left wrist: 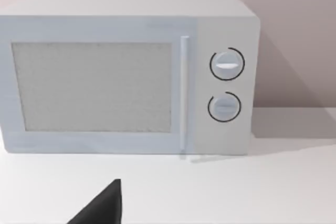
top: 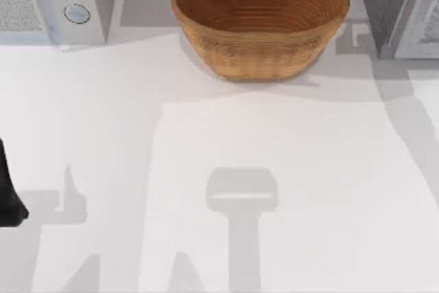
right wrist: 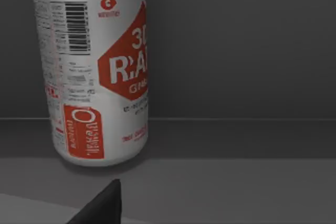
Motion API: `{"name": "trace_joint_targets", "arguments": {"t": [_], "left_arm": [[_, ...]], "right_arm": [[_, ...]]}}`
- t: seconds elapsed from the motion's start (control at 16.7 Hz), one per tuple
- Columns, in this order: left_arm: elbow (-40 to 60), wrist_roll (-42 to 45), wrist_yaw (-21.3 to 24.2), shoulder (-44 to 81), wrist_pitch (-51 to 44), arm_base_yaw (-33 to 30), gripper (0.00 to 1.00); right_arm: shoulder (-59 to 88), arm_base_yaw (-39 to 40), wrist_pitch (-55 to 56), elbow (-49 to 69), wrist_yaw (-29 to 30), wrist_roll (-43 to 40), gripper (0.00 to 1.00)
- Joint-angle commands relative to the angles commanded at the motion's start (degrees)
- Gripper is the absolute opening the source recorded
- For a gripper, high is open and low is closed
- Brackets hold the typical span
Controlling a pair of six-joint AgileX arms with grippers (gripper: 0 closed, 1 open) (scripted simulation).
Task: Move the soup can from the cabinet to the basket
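- Top view:
  - At upper centre, basket [top: 260, 15], wide, woven and with nothing in it, standing on the white table [top: 206, 169].
  - At upper right corner, cabinet [top: 398, 8], dark grey side beside a pale framed door panel.
  - At upper left corner, white microwave [top: 51, 1] with two round knobs.
  - At left edge, low in the frame, dark bit of the left arm [top: 8, 197], well apart from the basket and seemingly parked.
- Left wrist view:
  - Facing the microwave [left wrist: 126, 77] front, door and knobs square on.
  - At bottom, one dark fingertip of the left gripper [left wrist: 102, 205]; cannot tell how far apart the fingers stand, and nothing seen between them.
- Right wrist view:
  - At upper left of the frame, soup can [right wrist: 92, 66], upright on a dark shelf inside the cabinet [right wrist: 241, 51], long axis vertical, red-and-white label toward the camera.
  - At bottom, one dark fingertip of the right gripper [right wrist: 102, 205], just below the can and apart from it; opening cannot be told, no hold on the can visible.
  - Judged the nearer arm by far: can straight ahead of the right gripper, slightly left in frame, so a short forward reach and a side grasp across the upright body look called for.
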Motion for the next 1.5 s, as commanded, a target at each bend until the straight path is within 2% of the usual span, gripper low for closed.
{"name": "trace_joint_targets", "arguments": {"t": [0.36, 0.96, 1.26, 1.5], "left_arm": [[0.0, 0.0, 0.0, 0.0, 0.0, 0.0, 1.00], [0.0, 0.0, 0.0, 0.0, 0.0, 0.0, 1.00], [0.0, 0.0, 0.0, 0.0, 0.0, 0.0, 1.00], [0.0, 0.0, 0.0, 0.0, 0.0, 0.0, 1.00]], "right_arm": [[0.8, 0.3, 0.2, 0.8, 0.6, 0.0, 1.00], [21.2, 9.4, 3.0, 18.5, 10.3, -0.1, 1.00], [21.2, 9.1, 2.9, 18.4, 10.2, -0.1, 1.00], [25.6, 8.5, 1.5, 24.4, 9.5, -0.1, 1.00]]}}
